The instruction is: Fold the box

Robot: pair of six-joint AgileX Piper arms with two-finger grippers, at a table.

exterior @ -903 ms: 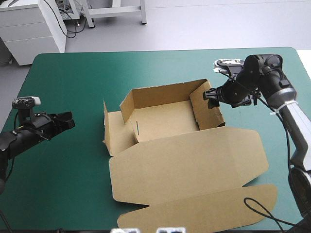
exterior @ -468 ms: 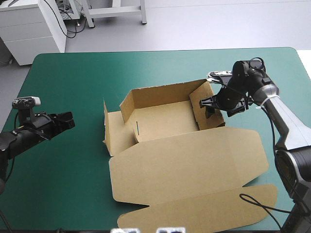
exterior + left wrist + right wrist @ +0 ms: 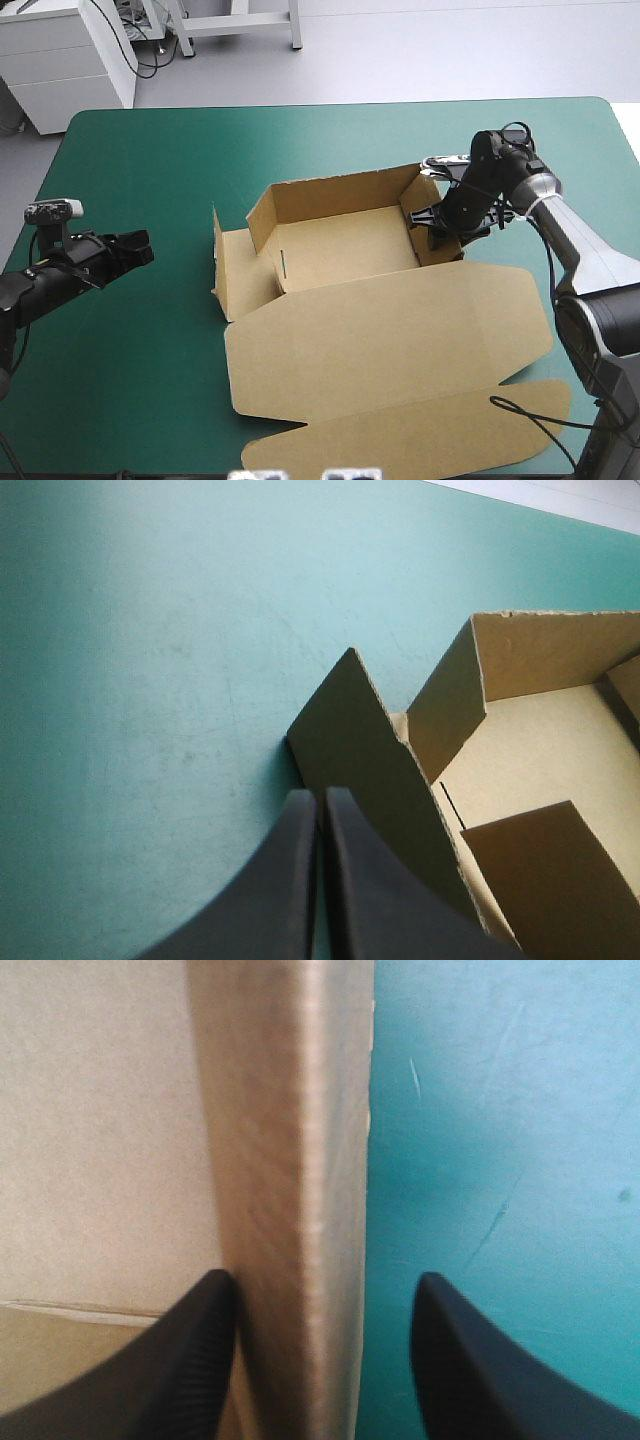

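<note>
R claw agape astride box wall, indistinct from above; L claw clenched.

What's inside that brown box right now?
Nothing loose: the box shows a bare floor with one thin slit. The right gripper straddles its right wall, one finger inside, covering that corner.

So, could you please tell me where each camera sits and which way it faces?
High view: above and behind the robot, facing forward and down at the table and box; left arm and right arm show.
Left wrist view: above that wrist, looking along the shut left gripper toward the left flap.
Right wrist view: above that wrist, looking past the open right gripper astride the right wall.
Shared by high and right wrist: that wall.
</note>
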